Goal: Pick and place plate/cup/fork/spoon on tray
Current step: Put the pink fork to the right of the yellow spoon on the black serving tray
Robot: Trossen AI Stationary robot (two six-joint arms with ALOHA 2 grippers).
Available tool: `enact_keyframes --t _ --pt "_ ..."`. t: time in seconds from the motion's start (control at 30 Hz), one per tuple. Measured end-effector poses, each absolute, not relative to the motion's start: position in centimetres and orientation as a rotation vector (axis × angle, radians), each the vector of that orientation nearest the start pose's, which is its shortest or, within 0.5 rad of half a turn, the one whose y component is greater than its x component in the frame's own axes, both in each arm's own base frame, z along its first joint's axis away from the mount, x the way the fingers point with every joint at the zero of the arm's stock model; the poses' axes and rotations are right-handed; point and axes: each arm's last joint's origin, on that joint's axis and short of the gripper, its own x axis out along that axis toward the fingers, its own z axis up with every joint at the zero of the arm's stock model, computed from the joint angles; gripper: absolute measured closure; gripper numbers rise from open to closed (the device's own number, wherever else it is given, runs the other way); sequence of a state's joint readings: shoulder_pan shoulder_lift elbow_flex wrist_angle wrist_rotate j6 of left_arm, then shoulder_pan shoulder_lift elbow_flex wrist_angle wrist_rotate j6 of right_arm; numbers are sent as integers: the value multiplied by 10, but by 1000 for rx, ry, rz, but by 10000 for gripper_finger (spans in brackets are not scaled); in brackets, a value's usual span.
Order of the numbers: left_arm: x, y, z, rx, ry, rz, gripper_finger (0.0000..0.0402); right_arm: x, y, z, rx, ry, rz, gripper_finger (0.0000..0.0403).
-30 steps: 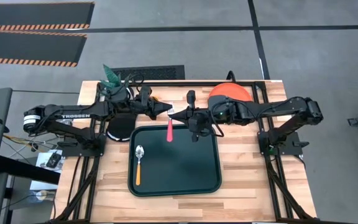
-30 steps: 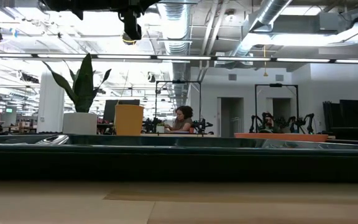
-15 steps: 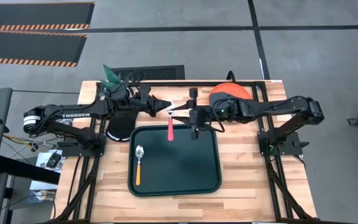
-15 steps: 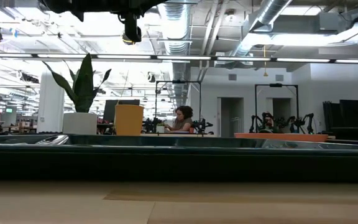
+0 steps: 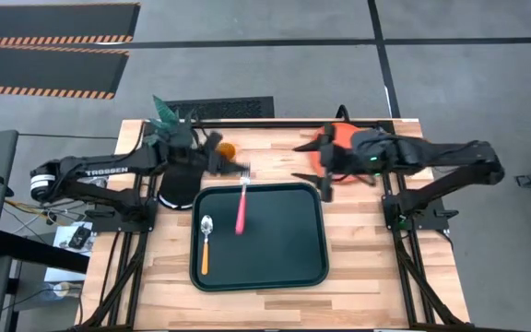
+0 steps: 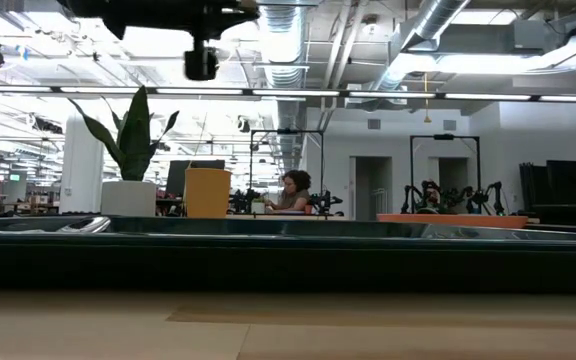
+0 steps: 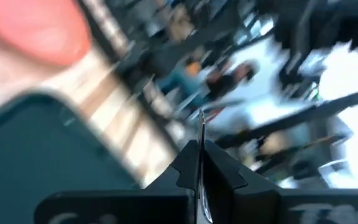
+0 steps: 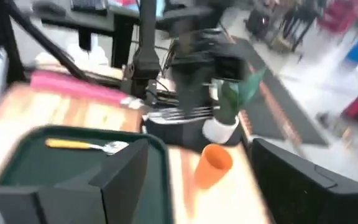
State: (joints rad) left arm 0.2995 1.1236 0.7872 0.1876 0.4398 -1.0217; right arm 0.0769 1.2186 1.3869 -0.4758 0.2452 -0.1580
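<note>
**Fork gripped over the tray, right arm back by the plate**

Wooden boards form the surface (image 5: 358,240), and from above we see the dark tray (image 5: 284,258) lying at its middle. On the tray's left part rests the spoon (image 5: 205,244), its metal bowl toward the far rim and its orange handle toward the near one.

We find the left pincer (image 5: 238,171) at the tray's far rim, closed tight on the metal end of the fork (image 5: 241,210). The pink handle reaches out over the tray, just beside the spoon. We cannot tell whether the handle touches the tray. In the left wrist view a thin strip of metal shows pinched between the two dark fingers (image 7: 219,174).

Just beyond the left pincer stands the cup (image 5: 228,149), upright on the bare wood and outside the tray. Our right wrist view catches it too, near the tray's corner.

We see the right pincer (image 5: 316,169) spread wide and holding nothing, off the tray's far right corner. It hangs at the edge of the plate (image 5: 344,138), which lies on the wood under the right arm.

From the low view we make out a potted plant (image 6: 128,140) and a seated person (image 6: 293,192) in the room behind.
</note>
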Motion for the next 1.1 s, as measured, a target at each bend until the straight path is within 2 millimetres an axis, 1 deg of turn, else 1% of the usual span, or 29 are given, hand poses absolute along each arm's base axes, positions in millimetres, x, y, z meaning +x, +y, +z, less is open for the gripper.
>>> enact_keyframes --t 0.07,0.17,0.27,0.4,0.47,0.6,0.77,0.93,1.1 --pt "242 43 296 -1031 268 -29 401 236 11 426 -135 335 -153 97" --pt "238 14 281 -1010 295 16 401 219 10 430 -62 345 -169 99" --pt "230 -11 256 -1019 322 81 402 209 11 434 -25 328 -182 99" --pt "216 -29 217 -1045 379 182 401 208 13 434 -23 326 -171 99" --pt "209 -34 201 -1056 370 209 401 208 13 435 -22 321 -172 99" --pt "197 -41 180 -1043 361 274 401 212 11 433 -23 331 -184 99" --pt "187 -48 163 -998 413 282 401 217 10 430 -28 342 -189 99" --pt "178 -48 149 -934 454 280 401 224 11 426 -38 366 -186 99" --pt "170 -44 136 -930 387 266 401 232 11 423 -39 370 -186 99"
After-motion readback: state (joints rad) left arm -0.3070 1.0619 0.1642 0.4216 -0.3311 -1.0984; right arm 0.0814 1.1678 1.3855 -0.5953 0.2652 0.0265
